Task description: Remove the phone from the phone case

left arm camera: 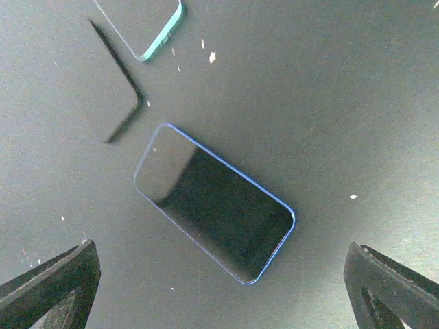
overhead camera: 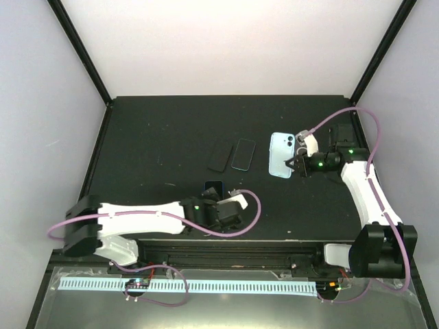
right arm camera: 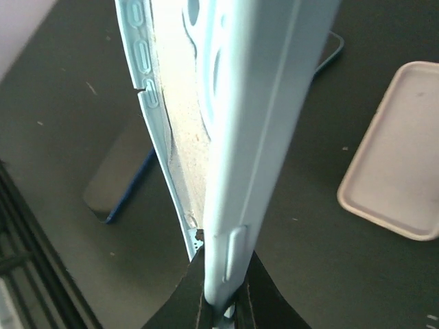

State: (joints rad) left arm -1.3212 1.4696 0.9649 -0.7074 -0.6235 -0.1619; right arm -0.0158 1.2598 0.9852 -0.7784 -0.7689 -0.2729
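My right gripper [overhead camera: 293, 164] is shut on the bottom edge of a light blue phone case [overhead camera: 280, 155] and holds it up off the table. In the right wrist view the case [right arm camera: 254, 116] stands edge-on in my gripper [right arm camera: 223, 291]. Its beige lining shows, and no phone shows inside. A blue-edged phone [left arm camera: 214, 212] lies screen up on the black table, also in the top view [overhead camera: 213, 187]. My left gripper [left arm camera: 219, 257] hovers above it, open wide, with one finger [left arm camera: 58, 284] on each side and apart from it.
A black phone [overhead camera: 219, 156] and a teal-edged phone [overhead camera: 243, 154] lie side by side at mid-table. A white case [right arm camera: 394, 154] lies to the right of the held case, visible only in the right wrist view. The table's black rim [overhead camera: 206, 241] runs along the near edge.
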